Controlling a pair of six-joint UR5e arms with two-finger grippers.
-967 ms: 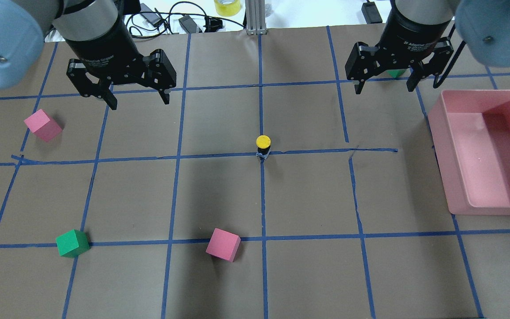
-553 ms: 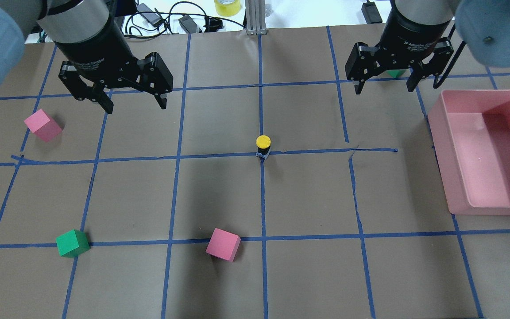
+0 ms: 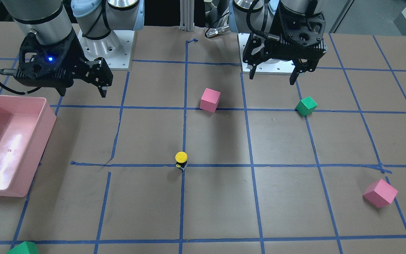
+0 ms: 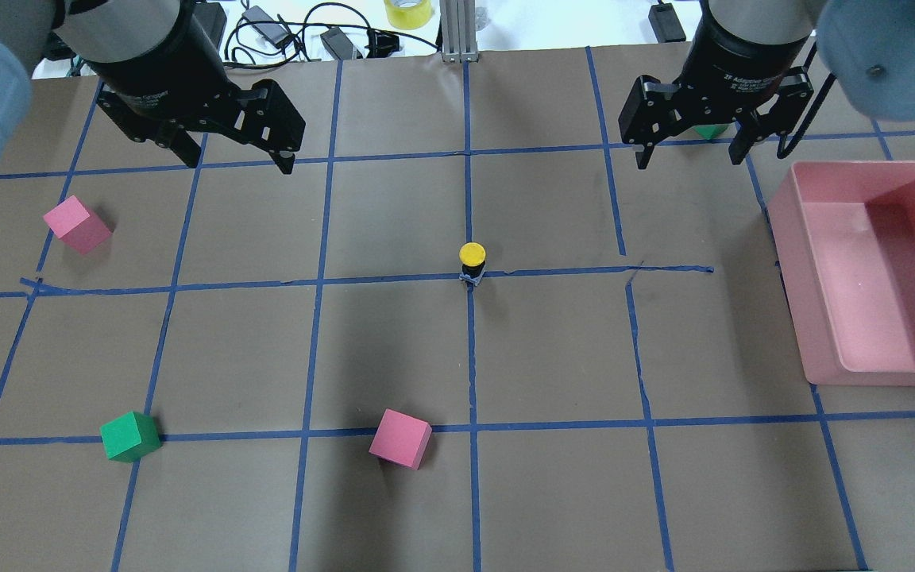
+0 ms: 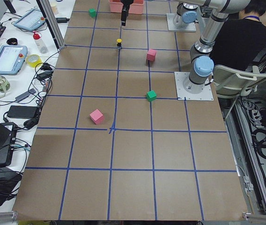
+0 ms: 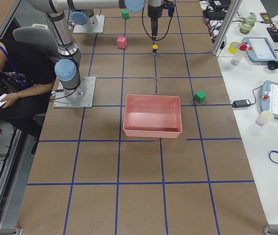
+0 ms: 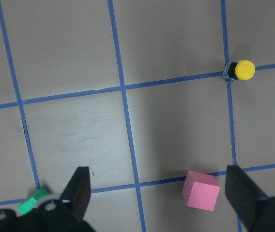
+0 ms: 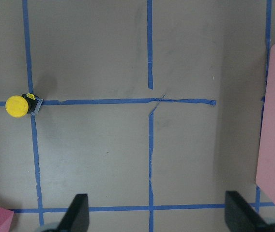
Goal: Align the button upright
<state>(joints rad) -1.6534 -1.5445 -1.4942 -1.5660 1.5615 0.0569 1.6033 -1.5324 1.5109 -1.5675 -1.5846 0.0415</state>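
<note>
Button (image 4: 472, 260) stands upright near the centre of the overhead frame, with its yellow cap on top and its black base planted where two blue tape lines (image 4: 394, 280) cross on the brown table (image 4: 553, 349). It stands alone, in neither of my tools. My left gripper (image 4: 239, 159) hangs in the upper left of that frame, jaws spread wide and empty, well apart from the button. My right gripper (image 4: 689, 159) hangs in the upper right, likewise spread and empty (a second green cube (image 4: 712, 131) peeks out behind it, down on the table, not in its grasp). From my left wrist camera the button sits in the upper right of the frame, and both fingers (image 7: 79, 193) show at the bottom edge, far from each other. From my right wrist camera it sits at the left edge, on the tape crossing. A pink cube (image 4: 399, 438) lies at the lower centre of the overhead frame and a green cube (image 4: 130, 436) at the lower left. The other pink cube (image 4: 76, 225) lies at the left edge below my left gripper. A pink bin (image 4: 878, 377) fills the right side below my right gripper.
</note>
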